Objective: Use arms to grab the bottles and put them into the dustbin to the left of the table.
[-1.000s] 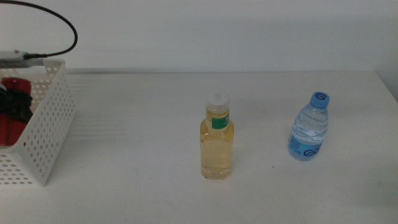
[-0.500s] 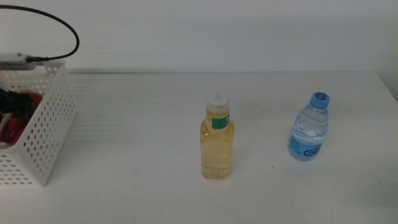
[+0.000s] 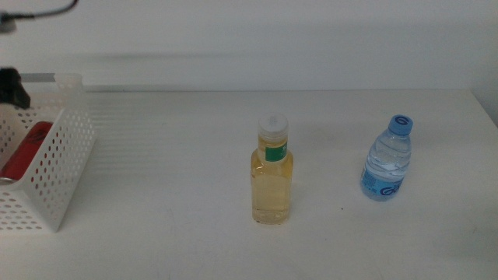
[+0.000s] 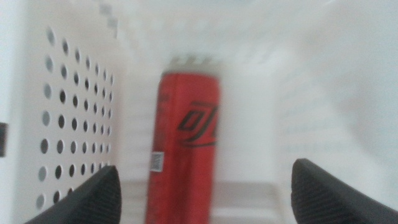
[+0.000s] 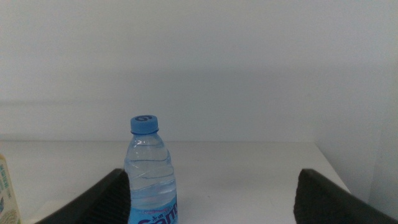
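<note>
Overall, the middle view shows the yellow-liquid bottle [image 3: 272,171] upright mid-table [image 3: 171,225], the blue-capped water bottle [image 3: 387,159] upright to its right, and the white perforated dustbin [image 3: 54,167] at far left. Left wrist: left gripper [image 4: 205,193], jaws wide and empty, above the red can [image 4: 186,152] lying inside. Right wrist: right gripper [image 5: 214,196] wide, empty, facing the water bottle.

Can [image 4: 186,155] in dustbin [image 3: 54,163], bottles right.
</note>
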Available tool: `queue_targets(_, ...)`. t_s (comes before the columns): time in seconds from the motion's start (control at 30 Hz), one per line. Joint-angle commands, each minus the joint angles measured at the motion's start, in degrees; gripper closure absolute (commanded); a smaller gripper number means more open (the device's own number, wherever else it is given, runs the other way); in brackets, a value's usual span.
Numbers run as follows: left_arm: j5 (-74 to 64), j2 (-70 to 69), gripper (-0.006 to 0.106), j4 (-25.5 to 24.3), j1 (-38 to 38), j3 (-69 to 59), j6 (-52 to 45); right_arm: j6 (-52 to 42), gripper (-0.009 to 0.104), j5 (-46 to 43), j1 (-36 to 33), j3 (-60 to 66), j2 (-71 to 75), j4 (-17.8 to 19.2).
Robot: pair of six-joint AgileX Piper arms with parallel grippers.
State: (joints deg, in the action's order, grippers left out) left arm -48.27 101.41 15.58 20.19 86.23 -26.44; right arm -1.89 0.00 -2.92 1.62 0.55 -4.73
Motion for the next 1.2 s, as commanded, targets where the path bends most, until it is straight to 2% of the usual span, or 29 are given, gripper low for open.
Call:
queue_targets(0.0,1.1,-7.1,0.012,4.3,-0.1,-0.1,0.8,-0.6,0.024,-4.4,0.4,-0.4,1.6,0.6)
queue_targets(0.2,4.4,-18.4,0.016,11.9,-2.7,-10.2,-2.2,-0.6,0.024,-4.4,0.4,-0.4,1.6,0.6)
queue_targets(0.4,6.5,-29.0,0.018,13.6,-8.1,-18.8,-1.9,-0.5,0.024,-4.4,0.4,-0.4,1.6,0.6)
queue_targets(0.83,8.8,-44.8,0.018,13.0,-23.2,-29.3,-1.3,-0.5,0.024,-4.4,0.4,-0.4,1.6,0.6)
queue_targets(1.17,29.8,-59.0,0.018,10.6,-38.1,-50.1,4.8,-0.5,0.024,-4.4,0.4,-0.4,1.6,0.6)
